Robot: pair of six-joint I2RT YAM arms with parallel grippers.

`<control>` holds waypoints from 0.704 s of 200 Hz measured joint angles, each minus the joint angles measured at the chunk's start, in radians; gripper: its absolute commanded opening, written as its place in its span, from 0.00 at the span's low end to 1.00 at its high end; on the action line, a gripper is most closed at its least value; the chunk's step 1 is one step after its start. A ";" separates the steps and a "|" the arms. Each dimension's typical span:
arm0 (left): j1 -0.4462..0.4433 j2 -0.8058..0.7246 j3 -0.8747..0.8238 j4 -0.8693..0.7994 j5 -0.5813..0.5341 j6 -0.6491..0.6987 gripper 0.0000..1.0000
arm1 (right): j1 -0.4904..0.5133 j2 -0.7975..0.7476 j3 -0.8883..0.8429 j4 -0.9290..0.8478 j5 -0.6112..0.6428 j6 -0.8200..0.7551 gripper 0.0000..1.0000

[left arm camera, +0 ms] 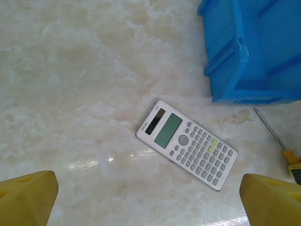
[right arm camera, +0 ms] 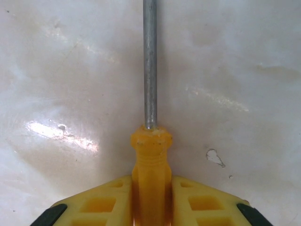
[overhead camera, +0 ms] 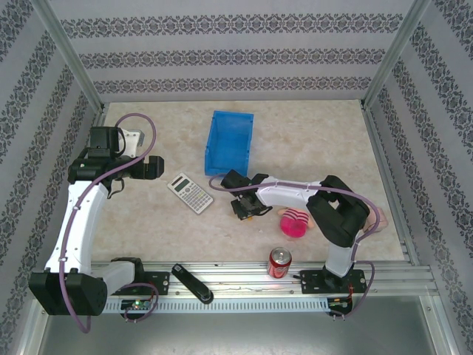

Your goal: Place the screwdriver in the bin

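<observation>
In the top camera, the blue bin (overhead camera: 229,140) stands on the marble table (overhead camera: 310,140), toward 12 o'clock from the middle. The grey calculator (overhead camera: 190,193) lies at 7 o'clock of the bin, near it but apart. The right gripper (overhead camera: 245,208) is low over the table at 5 o'clock of the bin, and its arm reaches in from 3 o'clock. The left gripper (overhead camera: 152,168) hangs at 9 o'clock of the calculator. A pink object (overhead camera: 294,222) sits at 4 o'clock of the right gripper. A red can (overhead camera: 278,262) and a black stapler (overhead camera: 194,284) are at the near rail, at 6 o'clock.

In the left wrist camera, the two yellow fingertips (left arm camera: 26,197) are at the bottom corners, far apart with nothing between them, so this gripper is wide. The calculator lies tilted in the middle and the bin fills the 1 o'clock corner. The screwdriver (left arm camera: 272,132) lies on the table at 3 o'clock of the calculator, outside the bin. Its silver tip points to 11 o'clock, just beside the bin wall and not touching it.

In the right wrist camera, the yellow fingers (right arm camera: 99,205) press on both sides of the orange handle, so this gripper is narrow and holds the screwdriver. The shaft runs straight to 12 o'clock. Whether it is raised off the table, I cannot tell here.
</observation>
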 measured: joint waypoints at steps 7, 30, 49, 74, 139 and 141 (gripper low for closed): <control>0.000 0.000 0.000 0.000 0.000 0.000 0.99 | 0.000 -0.002 -0.002 0.003 0.000 -0.002 0.20; 0.000 0.000 0.000 0.000 0.000 0.001 0.99 | 0.000 -0.011 -0.013 0.012 0.000 -0.010 0.19; 0.000 -0.001 -0.001 0.002 -0.003 0.002 0.99 | 0.000 -0.019 -0.022 0.019 0.000 -0.018 0.19; 0.000 -0.014 -0.022 0.015 -0.003 0.011 0.99 | 0.000 -0.035 -0.038 0.023 -0.009 -0.026 0.19; 0.000 -0.015 -0.023 0.016 0.004 0.062 0.99 | 0.013 -0.117 -0.081 -0.033 -0.063 -0.053 0.18; 0.000 -0.015 -0.023 0.016 0.004 0.062 0.99 | 0.013 -0.120 -0.081 -0.035 -0.063 -0.053 0.18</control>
